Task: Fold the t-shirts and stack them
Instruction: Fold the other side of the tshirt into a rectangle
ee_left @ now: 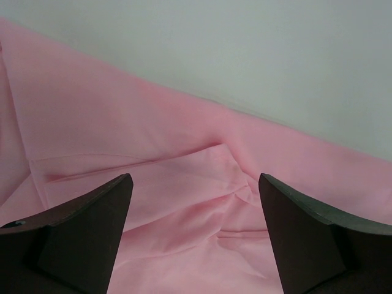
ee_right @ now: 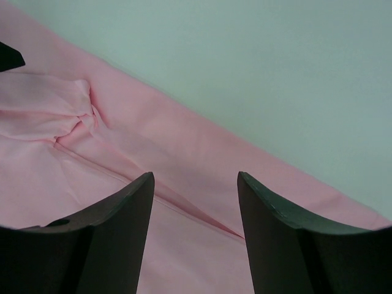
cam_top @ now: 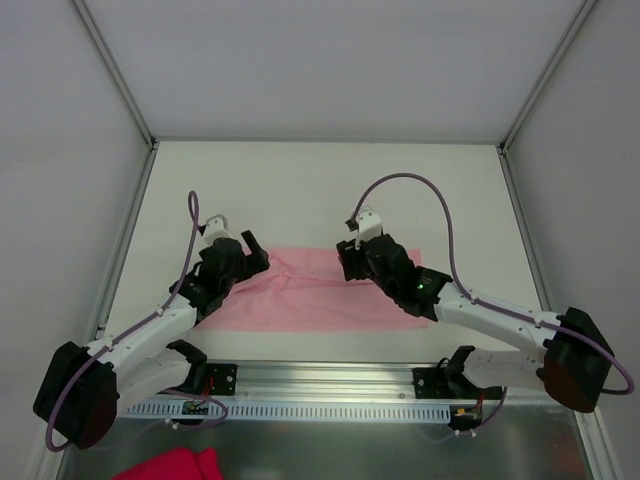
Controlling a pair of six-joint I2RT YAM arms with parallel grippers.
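- I see the pale pink t-shirt (cam_top: 310,300) lying flat on the white table (cam_top: 320,190). It forms a long band running left to right, just ahead of the arm bases.
- My left gripper (cam_top: 252,262) hangs over the band's left end, close above the cloth.
- Its fingers (ee_left: 92,233) are spread wide, with nothing between them and only pink fabric beneath.
- In the left wrist view, a bunched ridge with small creases sits below the gap. The shirt's far edge runs diagonally against the table.
- My right gripper (cam_top: 348,262) sits over the band's far edge, a little right of its middle.
- Its two fingers stand apart as well and grip nothing.
- In the right wrist view, a long straight fold line crosses the cloth toward the gap. A puckered knot of fabric lies up and to the left.
- I cannot tell whether either pair of fingertips actually touches the fabric.
- A deep magenta cloth (cam_top: 170,465) lies at the near edge behind the left arm's base, well apart from the shirt.
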